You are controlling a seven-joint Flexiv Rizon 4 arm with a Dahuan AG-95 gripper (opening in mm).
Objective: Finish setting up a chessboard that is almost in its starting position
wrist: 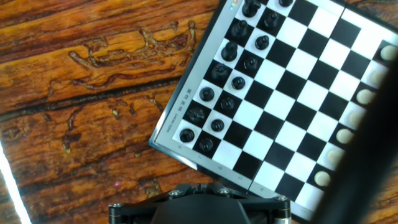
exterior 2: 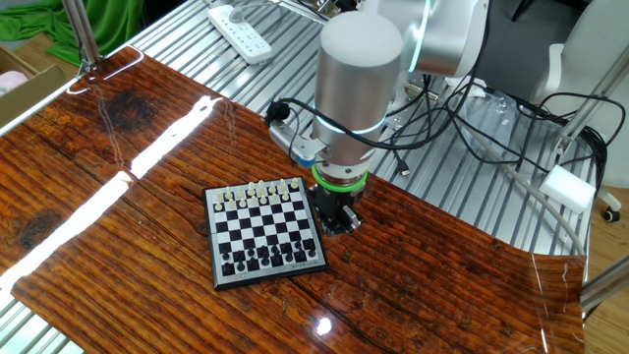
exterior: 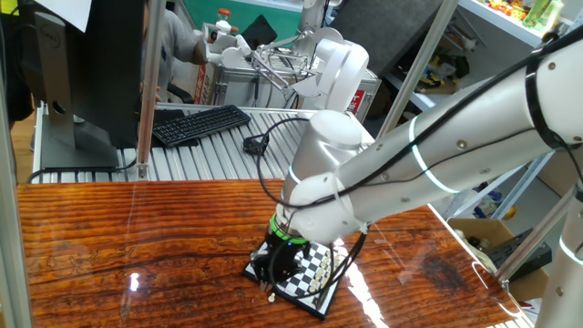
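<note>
Item: small black-rimmed chequered chessboard (exterior 2: 263,233), tiny pieces, on glossy wooden table (exterior 2: 118,197). Two-finger gripper (exterior 2: 340,218) hovers at its edge; you cannot tell whether the fingers are apart. Risk: your descent clips neighbouring pieces, since they crowd closely.

The chessboard (exterior 2: 265,236) lies on the wooden table (exterior 2: 118,197), near its edge. In the other fixed view the gripper (exterior 2: 339,218) stands just beside the board's right rim. Behind the table, a keyboard (exterior: 200,123) rests on a slatted metal surface (exterior: 228,155), with a monitor (exterior: 91,73) to its left.
</note>
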